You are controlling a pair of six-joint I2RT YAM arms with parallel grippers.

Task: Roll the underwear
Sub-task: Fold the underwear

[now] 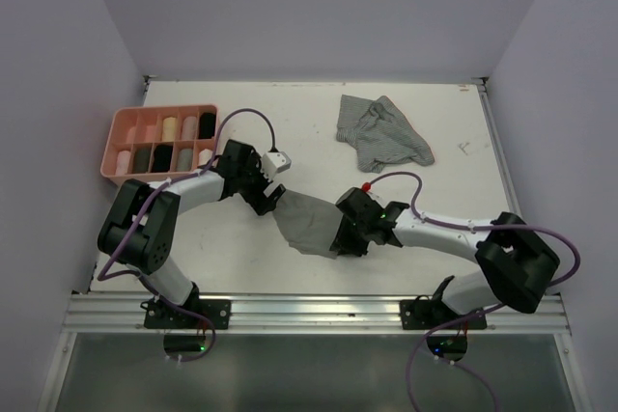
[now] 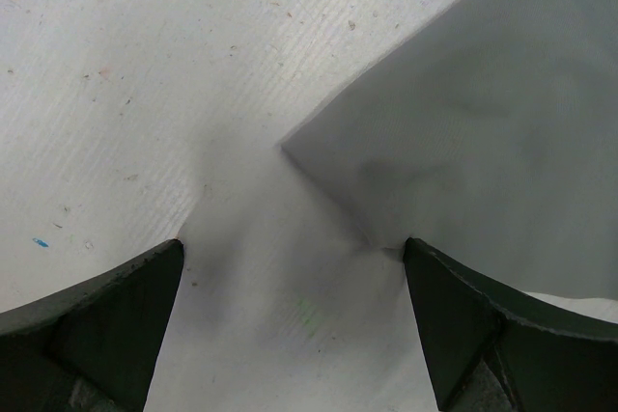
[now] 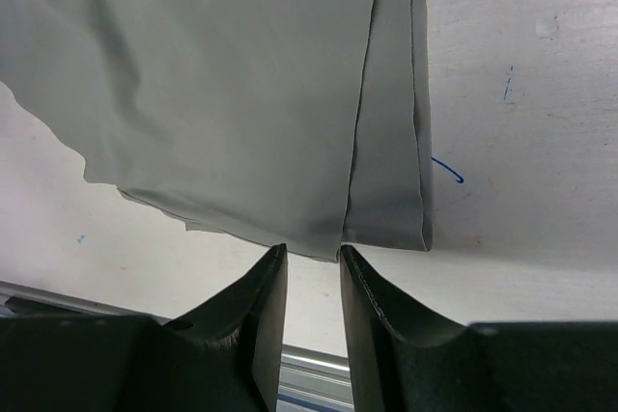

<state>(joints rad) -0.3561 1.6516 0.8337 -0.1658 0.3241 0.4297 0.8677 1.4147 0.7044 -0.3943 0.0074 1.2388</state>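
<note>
On the white table (image 1: 290, 113), a pink tray (image 1: 164, 110) with rolled items sits at the far left, and a striped pair of underwear (image 1: 381, 132) lies crumpled at the back right. A folded grey pair of underwear (image 1: 307, 224) lies flat at the near centre between the arms. The left gripper (image 2: 294, 248) is spread wide at the grey pair's left corner, gripping nothing, and the right gripper (image 3: 314, 253) sits at its near right edge, its jaws a narrow slit apart with nothing between them.

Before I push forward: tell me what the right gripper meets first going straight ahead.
The grey underwear: its folded edge lies right in front of the right gripper. Whether the tips would catch it or slide over it I cannot tell; height is unclear.
</note>
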